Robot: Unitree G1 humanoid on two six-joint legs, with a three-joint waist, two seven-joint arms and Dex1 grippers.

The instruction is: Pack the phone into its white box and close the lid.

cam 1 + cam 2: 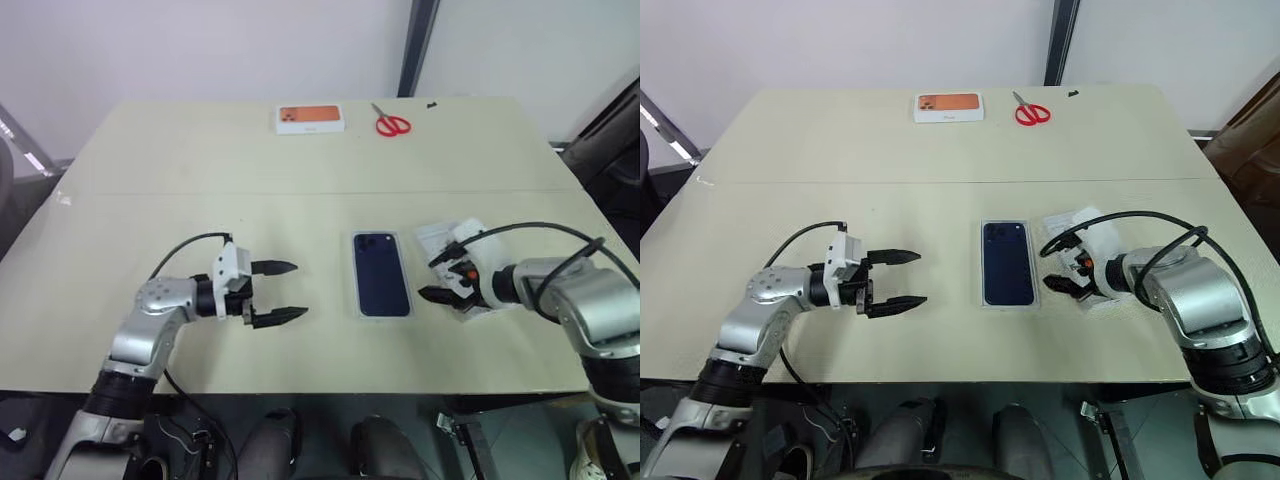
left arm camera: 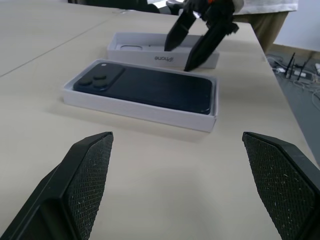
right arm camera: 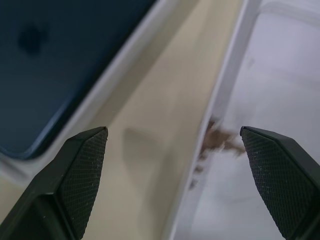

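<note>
The dark navy phone (image 1: 381, 273) lies back up inside the shallow white box (image 2: 135, 107) at the table's middle. Just right of the box rests the white lid (image 2: 150, 52), hollow side up, with small brown specks (image 3: 220, 140) inside. My right gripper (image 1: 445, 275) hangs open and tilted down over the lid's edge nearest the box, one finger on each side of that wall, holding nothing. My left gripper (image 1: 298, 290) stands open to the left of the box, pointing level toward it and well apart from it, with nothing between its fingers.
An orange-topped white box (image 1: 311, 118) and red scissors (image 1: 392, 123) lie near the table's far edge. The bare tan table (image 1: 180, 200) stretches out to the left and behind the box. The front edge runs close below both grippers.
</note>
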